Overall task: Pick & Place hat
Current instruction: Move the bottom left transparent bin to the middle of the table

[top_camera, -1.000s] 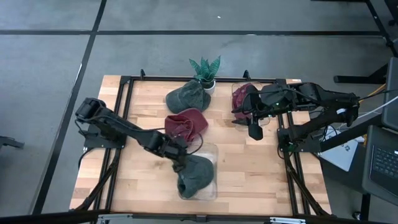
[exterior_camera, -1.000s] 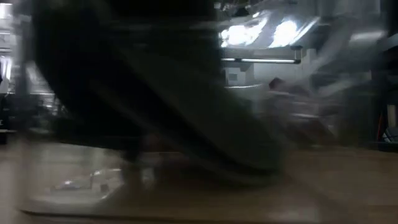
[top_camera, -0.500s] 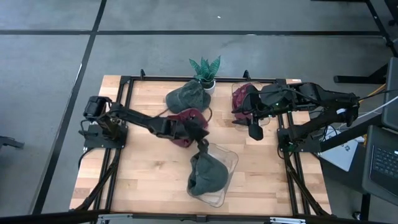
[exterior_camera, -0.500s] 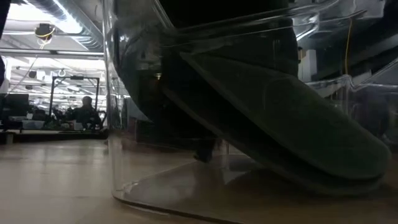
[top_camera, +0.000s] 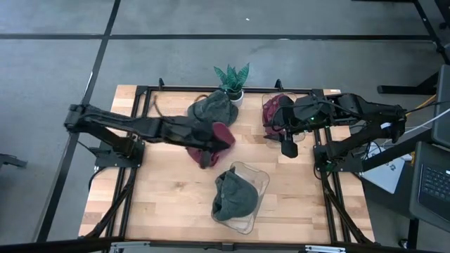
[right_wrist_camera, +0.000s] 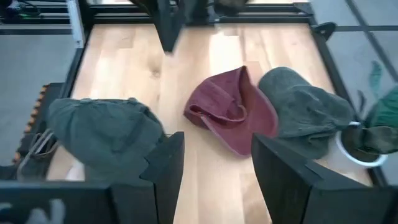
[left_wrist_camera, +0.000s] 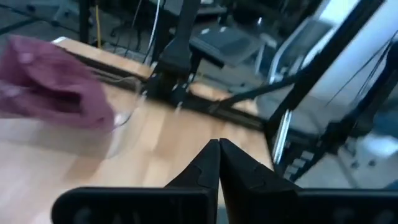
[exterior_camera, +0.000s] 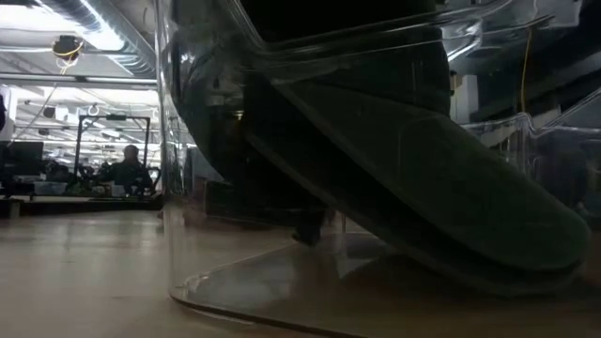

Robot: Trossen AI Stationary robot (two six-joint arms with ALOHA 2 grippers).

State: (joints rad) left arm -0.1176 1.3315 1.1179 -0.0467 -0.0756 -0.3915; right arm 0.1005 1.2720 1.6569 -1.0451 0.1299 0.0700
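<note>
A pale, wood-grained table (top_camera: 169,190) edged by a black metal frame is seen from above. Toward 6 o'clock of its centre a clear, rounded plastic bin (top_camera: 254,184) stands upright, and a soft, crumpled dark green hat (top_camera: 233,198) is seen inside it; in the low view its curved brim is pressed against the transparent wall. At the table's centre a limp maroon hat (top_camera: 211,140) is spread, with a grey-green hat (top_camera: 209,107) touching it at 12 o'clock. A second maroon hat (top_camera: 273,107) is seen at 2 o'clock, under the right arm. A small spiky-leaved plant in a white pot (top_camera: 233,81) stands at 12 o'clock.

The left gripper (top_camera: 204,161) is raised over the centre maroon hat, fingers pressed together with nothing between them. The right gripper (top_camera: 287,148) is held at 3 o'clock with its fingers (right_wrist_camera: 163,163) spread apart and empty. No writing can be read.
</note>
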